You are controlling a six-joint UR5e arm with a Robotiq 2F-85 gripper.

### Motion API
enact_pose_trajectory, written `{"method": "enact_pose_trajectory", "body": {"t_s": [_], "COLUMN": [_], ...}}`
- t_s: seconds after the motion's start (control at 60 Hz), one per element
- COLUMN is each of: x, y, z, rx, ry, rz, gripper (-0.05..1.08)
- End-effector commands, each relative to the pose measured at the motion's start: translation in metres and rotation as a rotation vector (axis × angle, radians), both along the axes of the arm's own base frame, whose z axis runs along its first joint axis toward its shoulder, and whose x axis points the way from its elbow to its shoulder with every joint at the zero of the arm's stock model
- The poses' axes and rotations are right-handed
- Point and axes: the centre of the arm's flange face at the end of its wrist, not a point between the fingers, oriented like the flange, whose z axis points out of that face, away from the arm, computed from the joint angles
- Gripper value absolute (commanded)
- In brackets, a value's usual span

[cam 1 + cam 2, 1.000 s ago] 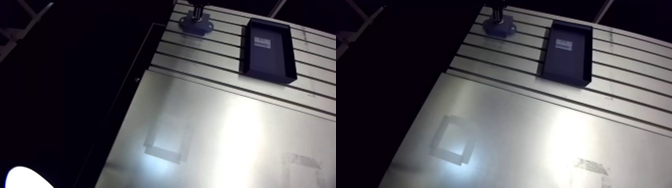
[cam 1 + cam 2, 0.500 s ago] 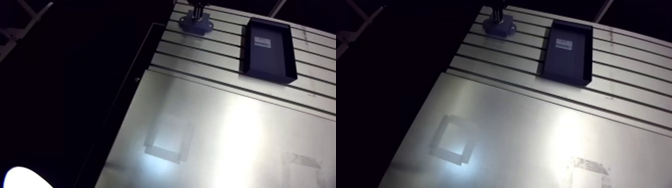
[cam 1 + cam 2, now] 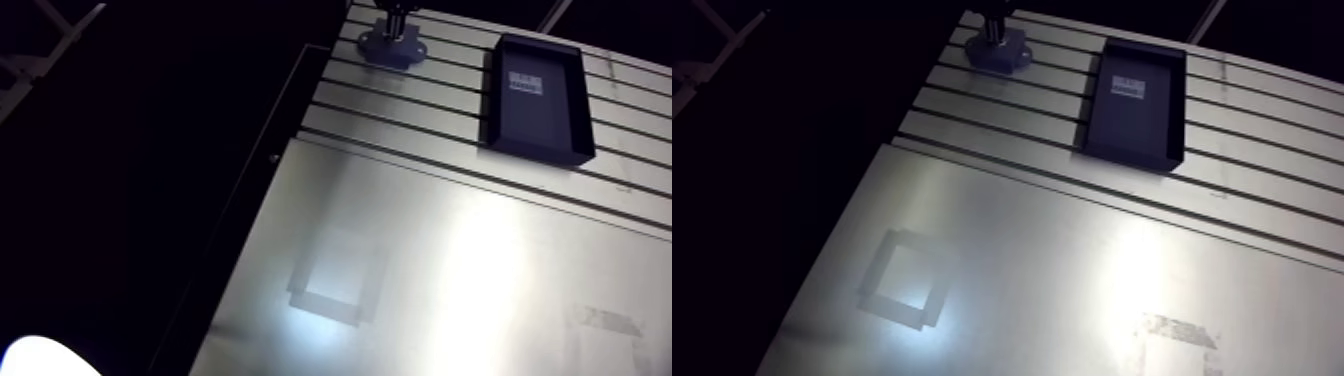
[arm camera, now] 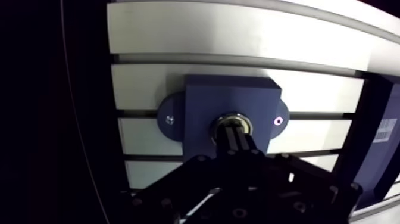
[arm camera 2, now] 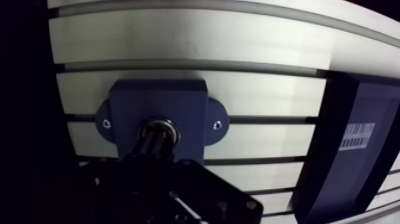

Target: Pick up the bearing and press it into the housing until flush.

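In the arm view the gripper [image 3: 396, 20] hangs over the blue housing [image 3: 390, 50] near the edge of the slotted surface [image 3: 450, 250], with a black tray [image 3: 537, 95] well apart from it. The bearing cannot be made out here. The wrist view supplies that — the bearing [image 4: 234, 117] sits as a metal ring in the housing's bore, and the fingers [image 4: 229, 143] are clenched together, tips on it, grasping nothing. The pick-up looks done and the pressing probably under way — whether the bearing is flush I cannot tell.
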Motion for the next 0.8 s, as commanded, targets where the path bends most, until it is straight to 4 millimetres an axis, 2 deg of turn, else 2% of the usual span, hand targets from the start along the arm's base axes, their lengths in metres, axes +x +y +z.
{"method": "enact_pose_trajectory", "body": {"t_s": [0.017, 0.8], "x": [0.0001, 0.0008], "y": [-0.0003, 0.0003], "z": [-0.0016, -0.0041], "rx": [0.000, 0.006], "ry": [-0.003, -0.006], "rz": [0.000, 0.000], "gripper": [0.89, 0.89]}}
